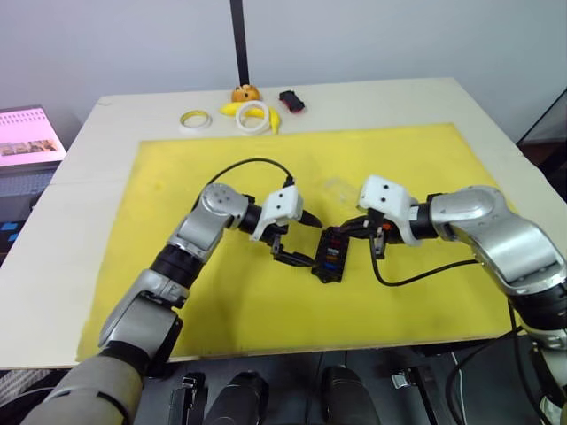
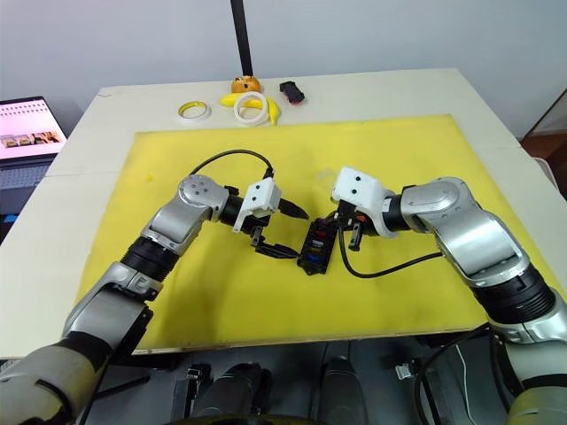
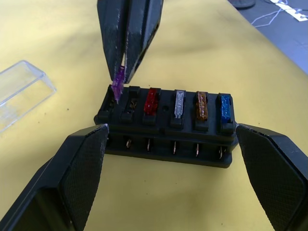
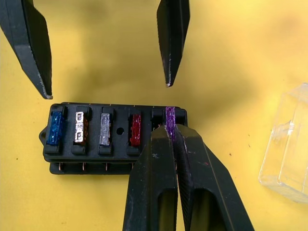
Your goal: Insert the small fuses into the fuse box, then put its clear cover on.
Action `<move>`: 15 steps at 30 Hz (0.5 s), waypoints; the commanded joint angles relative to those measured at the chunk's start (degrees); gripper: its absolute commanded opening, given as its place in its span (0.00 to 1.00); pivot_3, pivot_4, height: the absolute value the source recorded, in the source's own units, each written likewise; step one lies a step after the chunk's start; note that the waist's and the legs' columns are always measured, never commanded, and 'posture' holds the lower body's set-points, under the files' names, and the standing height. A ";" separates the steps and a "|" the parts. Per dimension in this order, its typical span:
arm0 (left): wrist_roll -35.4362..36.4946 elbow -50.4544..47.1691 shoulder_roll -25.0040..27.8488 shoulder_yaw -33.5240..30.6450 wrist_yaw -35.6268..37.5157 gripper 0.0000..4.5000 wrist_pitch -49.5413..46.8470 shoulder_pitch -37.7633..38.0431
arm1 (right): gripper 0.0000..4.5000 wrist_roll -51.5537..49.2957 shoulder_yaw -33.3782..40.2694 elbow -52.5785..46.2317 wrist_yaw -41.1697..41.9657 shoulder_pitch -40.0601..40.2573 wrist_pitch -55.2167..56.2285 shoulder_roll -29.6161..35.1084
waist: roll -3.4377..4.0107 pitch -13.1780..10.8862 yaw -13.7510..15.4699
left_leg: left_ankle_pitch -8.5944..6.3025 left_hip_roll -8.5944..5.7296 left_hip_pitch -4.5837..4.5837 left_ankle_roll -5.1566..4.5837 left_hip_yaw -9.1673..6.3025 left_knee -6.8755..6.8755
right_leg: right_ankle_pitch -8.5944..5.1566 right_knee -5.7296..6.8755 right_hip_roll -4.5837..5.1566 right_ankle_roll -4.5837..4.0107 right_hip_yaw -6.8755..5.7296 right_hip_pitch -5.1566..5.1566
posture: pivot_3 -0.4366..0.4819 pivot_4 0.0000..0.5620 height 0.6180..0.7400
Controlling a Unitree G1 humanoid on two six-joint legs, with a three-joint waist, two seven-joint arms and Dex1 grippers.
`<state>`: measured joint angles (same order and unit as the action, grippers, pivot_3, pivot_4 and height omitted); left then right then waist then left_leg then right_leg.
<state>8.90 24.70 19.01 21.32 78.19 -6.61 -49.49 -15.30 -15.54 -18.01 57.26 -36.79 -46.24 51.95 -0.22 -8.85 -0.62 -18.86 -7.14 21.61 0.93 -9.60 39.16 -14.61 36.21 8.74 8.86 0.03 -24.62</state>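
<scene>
Here, in the left eye view, the fuse box (image 1: 332, 258) lies near the middle of the yellow mat (image 1: 177, 177) on the desk (image 1: 80, 159), between the two arms. The left claw (image 1: 297, 257) sits just left of the box and the right claw (image 1: 354, 232) reaches its far right end. Tape rings (image 1: 253, 116) and a small black-and-red object (image 1: 291, 101) lie at the far edge, well apart.

In the left wrist view, the left claw's fingers (image 3: 72, 178) are spread wide, flanking the box without gripping it. Red (image 3: 151, 100), grey (image 3: 179, 102), orange (image 3: 200, 105) and blue (image 3: 224, 108) fuses are seated; the clear cover (image 3: 21, 91) lies on the mat beside the box.

In the right wrist view, the right claw (image 4: 172, 137) is pressed together on the purple fuse (image 4: 169, 121), its blades at the end slot. The slot next to it looks empty.

The fuses look tiny, stiff and slick, so a pinch on the flat faces near the top seems best, pushing straight down. The box looks light and could slide, so bracing its ends would help. The cover looks thin and slippery; its long sides seem the place to hold.
</scene>
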 commanded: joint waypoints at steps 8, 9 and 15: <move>-0.37 -0.59 -0.10 -1.15 -0.37 0.98 1.00 -1.26 | 0.00 1.06 -0.06 -0.97 0.33 0.01 0.24 -1.00 | 0.00 0.00 0.02 | 0.00 0.00 0.00 0.00 0.00 0.00 | 0.00 0.00 0.00 0.00 0.00 0.00 | 0.48 0.27 1.00; -0.40 -0.52 -0.10 -1.14 -0.37 0.98 1.07 -1.31 | 0.00 1.22 -0.14 -0.89 0.39 0.06 0.37 -0.95 | 0.00 0.00 0.03 | 0.00 0.00 0.00 0.00 0.00 0.00 | 0.00 0.00 0.00 0.00 0.00 0.00 | 0.48 0.27 1.00; -0.44 -0.28 -0.17 -1.19 -0.36 0.98 0.99 -1.60 | 0.00 1.82 -0.20 -0.72 0.93 0.30 0.41 -0.68 | 0.00 0.00 -0.01 | 0.00 0.00 0.00 0.00 0.00 0.00 | 0.00 0.00 0.00 0.00 0.00 0.00 | 0.48 0.27 1.00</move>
<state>8.55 24.77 18.98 21.31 77.67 -6.59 -49.83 -13.76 -15.98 -17.88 57.78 -36.23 -46.27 50.79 -0.22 -8.85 -0.63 -18.86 -7.14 21.60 0.93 -9.60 39.16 -14.61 36.22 8.74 8.86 0.03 -24.62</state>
